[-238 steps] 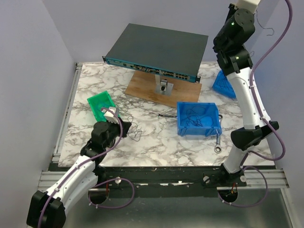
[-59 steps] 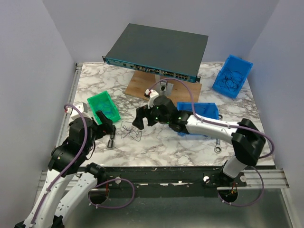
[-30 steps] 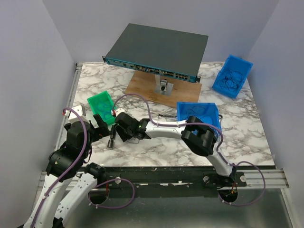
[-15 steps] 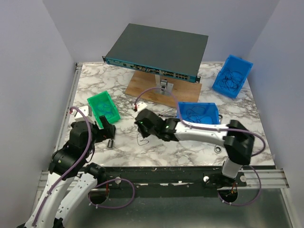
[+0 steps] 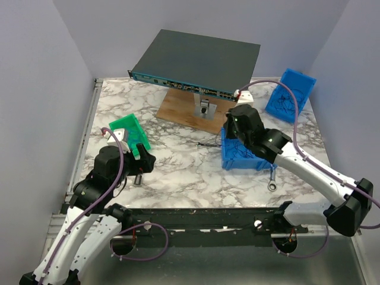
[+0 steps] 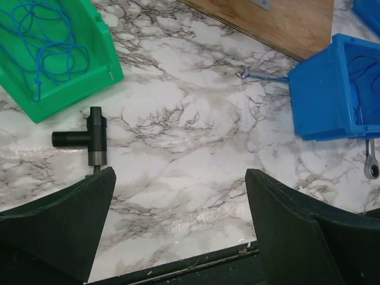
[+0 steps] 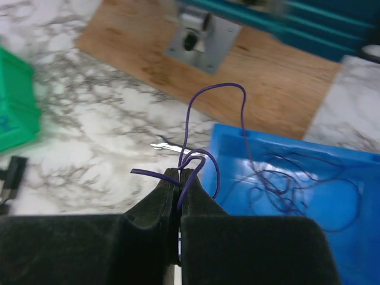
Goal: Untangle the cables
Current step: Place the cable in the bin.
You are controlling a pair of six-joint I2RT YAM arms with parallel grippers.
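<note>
**Ana:** Where are the cables [image 7: 219, 86]?

**Ben:** Most of them lie in a loose tangle inside the blue bin [image 5: 246, 161]. One thin dark strand is up in the air. It loops above the bin's far edge and runs down to the rest.

**Ana:** What holds it up?

**Ben:** The right end effector [image 7: 180, 178]. Its two fingers are pressed together on the strand, and a short end sticks out to the side.

**Ana:** And the left end effector [image 6: 180, 178]?

**Ben:** Its fingers are wide apart and hold nothing. It hangs over the bench [image 6: 178, 136], well apart from the blue bin. A black T-shaped tool [image 6: 92, 139] lies near it, just beside a green bin [image 6: 71, 89].
</note>
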